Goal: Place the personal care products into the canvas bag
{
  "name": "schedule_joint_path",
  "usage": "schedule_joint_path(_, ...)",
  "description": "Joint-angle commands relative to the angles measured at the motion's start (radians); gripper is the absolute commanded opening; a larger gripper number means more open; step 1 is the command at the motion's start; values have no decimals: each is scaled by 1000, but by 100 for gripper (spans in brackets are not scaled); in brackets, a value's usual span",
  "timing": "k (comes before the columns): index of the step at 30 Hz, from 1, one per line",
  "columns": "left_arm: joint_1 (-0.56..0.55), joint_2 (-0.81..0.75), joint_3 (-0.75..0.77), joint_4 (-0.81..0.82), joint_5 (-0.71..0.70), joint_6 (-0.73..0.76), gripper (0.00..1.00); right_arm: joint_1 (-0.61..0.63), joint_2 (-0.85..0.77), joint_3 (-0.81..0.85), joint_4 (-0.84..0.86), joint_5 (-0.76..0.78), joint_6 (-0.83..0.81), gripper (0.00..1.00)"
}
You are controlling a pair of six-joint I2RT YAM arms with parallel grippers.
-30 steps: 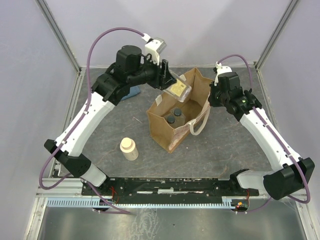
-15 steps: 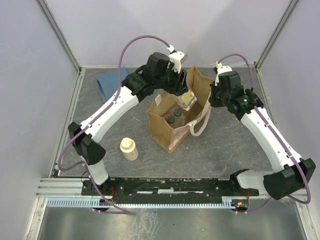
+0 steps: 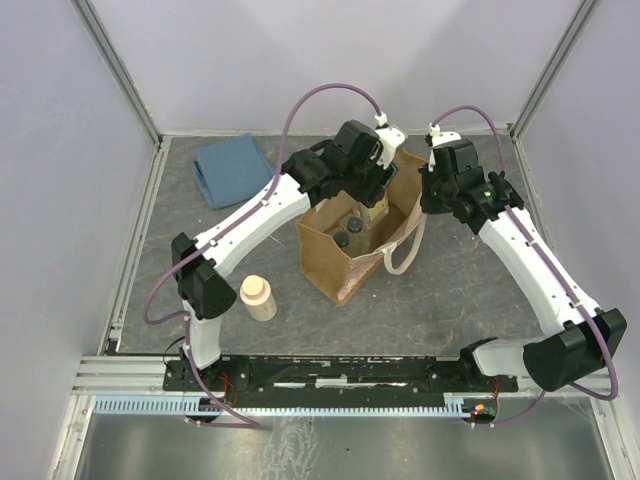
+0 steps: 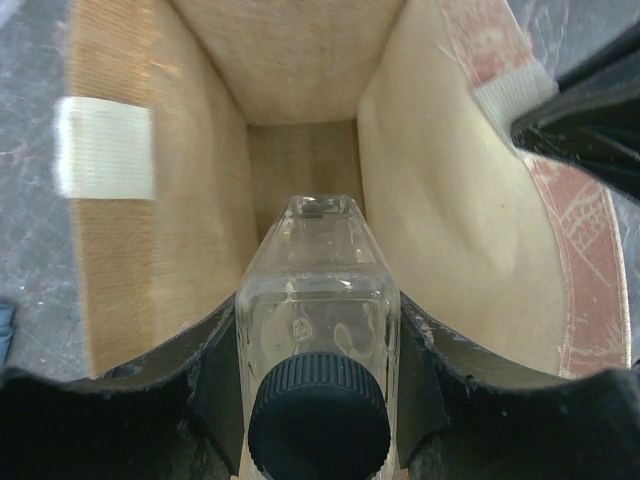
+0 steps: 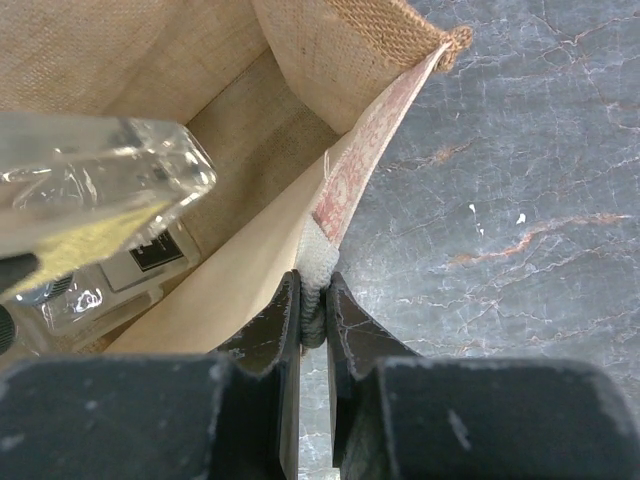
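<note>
Clearly, from the left wrist, the left gripper [image 4: 318, 320] is clenched on a small clear square bottle with a dark round cap [image 4: 318, 260], one finger against each flat side and the cap nearest the camera at 6 o'clock. The bottle points base-first into the open mouth of the tan-brown canvas bag [image 4: 300, 70], whose floor shows beyond it at 12 o'clock. A small white tag [image 4: 103, 147] sits on the bag's wall at 9 o'clock, and an off-white loop handle [image 4: 505, 80] crosses the rim at 1 o'clock.

From the right wrist, the right gripper [image 5: 313, 290] is pinched tight on the bag's rim, where off-white webbing is sewn on. The held bottle's base juts in at 9 o'clock. Below it, at 8 o'clock, further clear bottles [image 5: 120, 275] rest on the bag's floor, one with a dark label. The 3 o'clock side is all grey marbled bench [image 5: 520, 200].

From above, the bag stands upright near the bench's middle, with the left gripper over its mouth at 12 o'clock and the right at its 2 o'clock rim. Two dark caps [image 3: 348, 233] show inside. A cream-coloured round bottle with a cream cap [image 3: 258, 297] stands on the bench near the bag at 8 o'clock, not touching it. A folded blue cloth [image 3: 232, 170] lies well apart at 10 o'clock.
</note>
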Motion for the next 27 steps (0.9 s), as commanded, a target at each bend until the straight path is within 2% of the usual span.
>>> schedule_joint_path(1, -12, 5, 68, 24, 11, 84, 3, -4, 13, 52, -11, 20, -14, 10)
schedule_joint_path(8, -13, 18, 8, 14, 5, 92, 3, -3, 62, 125, -89, 51, -5, 8)
schedule_joint_path(14, -13, 7, -85, 79, 2, 74, 3, -3, 49, 99, -62, 59, 26, 6)
schedule_joint_path(22, -13, 45, -133, 108, -17, 51, 3, -3, 46, 66, -50, 54, 41, 5)
schedule_joint_path(24, -13, 45, -142, 116, -28, 48, 10, -4, 48, 65, -49, 53, 41, 5)
schedule_joint_path(27, -13, 52, -140, 111, -37, 41, 33, -4, 48, 65, -49, 51, 41, 5)
